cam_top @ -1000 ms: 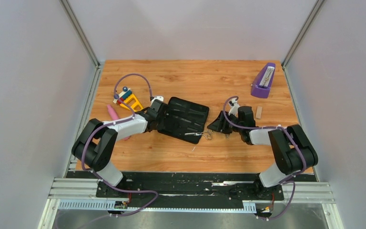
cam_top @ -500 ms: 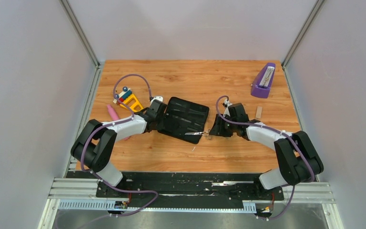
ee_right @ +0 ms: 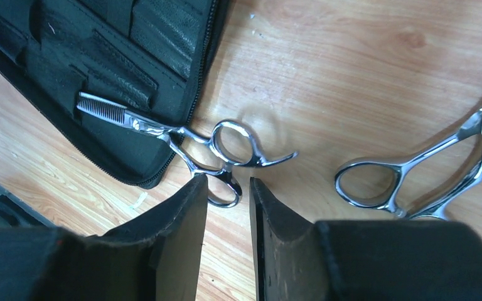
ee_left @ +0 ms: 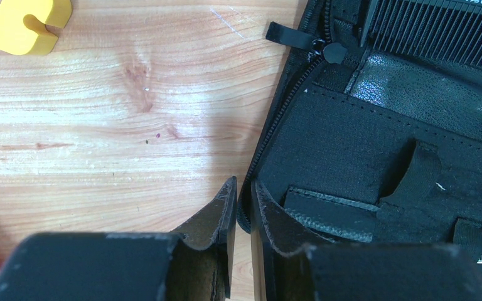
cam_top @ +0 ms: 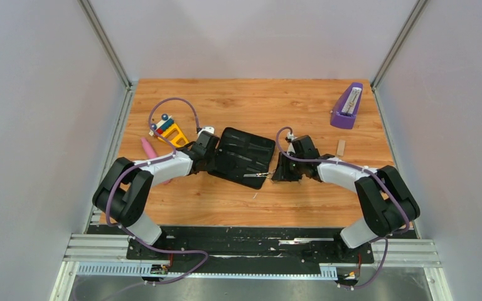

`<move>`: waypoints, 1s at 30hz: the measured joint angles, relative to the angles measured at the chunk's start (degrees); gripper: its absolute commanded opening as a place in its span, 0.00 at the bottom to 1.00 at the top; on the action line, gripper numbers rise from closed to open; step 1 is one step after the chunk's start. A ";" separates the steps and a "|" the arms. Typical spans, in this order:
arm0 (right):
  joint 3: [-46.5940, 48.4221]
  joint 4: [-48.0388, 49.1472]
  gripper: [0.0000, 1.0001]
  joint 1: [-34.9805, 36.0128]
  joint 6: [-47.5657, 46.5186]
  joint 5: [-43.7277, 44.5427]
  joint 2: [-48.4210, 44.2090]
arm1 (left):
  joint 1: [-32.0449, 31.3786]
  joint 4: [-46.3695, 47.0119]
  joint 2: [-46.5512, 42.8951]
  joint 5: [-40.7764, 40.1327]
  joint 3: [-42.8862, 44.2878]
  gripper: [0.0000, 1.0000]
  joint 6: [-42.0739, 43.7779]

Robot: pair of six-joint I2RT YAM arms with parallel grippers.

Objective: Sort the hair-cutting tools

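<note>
The black zip case (cam_top: 246, 157) lies open at mid table. My left gripper (cam_top: 208, 152) is shut on its left zipper edge, which shows between the pads in the left wrist view (ee_left: 243, 202). A black comb (ee_left: 436, 31) sits in the case's top pocket. Thinning scissors (ee_right: 182, 135) lie with the toothed blade on the case and the handles on the wood; they also show in the top view (cam_top: 258, 176). My right gripper (ee_right: 228, 185) is open, with its tips on either side of the lower handle ring. A second pair of silver scissors (ee_right: 414, 169) lies to the right. The other comb is not visible.
A pink tube (cam_top: 146, 148) and a yellow toy (cam_top: 173, 132) lie left of the case. A purple wedge-shaped object (cam_top: 347, 106) stands at the back right. A small wooden block (cam_top: 341, 147) lies near it.
My right gripper has moved slightly toward the front and now stands over the handles of the thinning scissors at the case's right edge. My left gripper has stayed shut on the case.
</note>
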 measured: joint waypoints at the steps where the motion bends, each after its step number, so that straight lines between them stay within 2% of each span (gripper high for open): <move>1: 0.11 -0.20 0.32 0.28 -0.02 0.07 0.00 | 0.00 0.00 -0.04 0.00 -0.02 0.20 -0.02; 6: 0.50 -1.40 0.27 1.18 -0.44 0.63 0.00 | 0.00 -0.04 -0.09 0.07 -0.07 0.20 -0.02; 18: 2.86 -5.51 0.03 5.22 -3.21 6.51 0.63 | 0.00 -0.04 -0.11 0.22 -0.07 0.20 -0.04; 22: 4.74 -8.02 0.00 7.10 -3.17 8.46 0.96 | 0.00 -0.15 -0.31 0.28 -0.17 0.20 -0.26; 30: 8.98 -13.79 0.00 9.44 0.00 9.66 1.75 | 0.00 -1.60 -1.27 1.40 -0.50 0.19 -0.98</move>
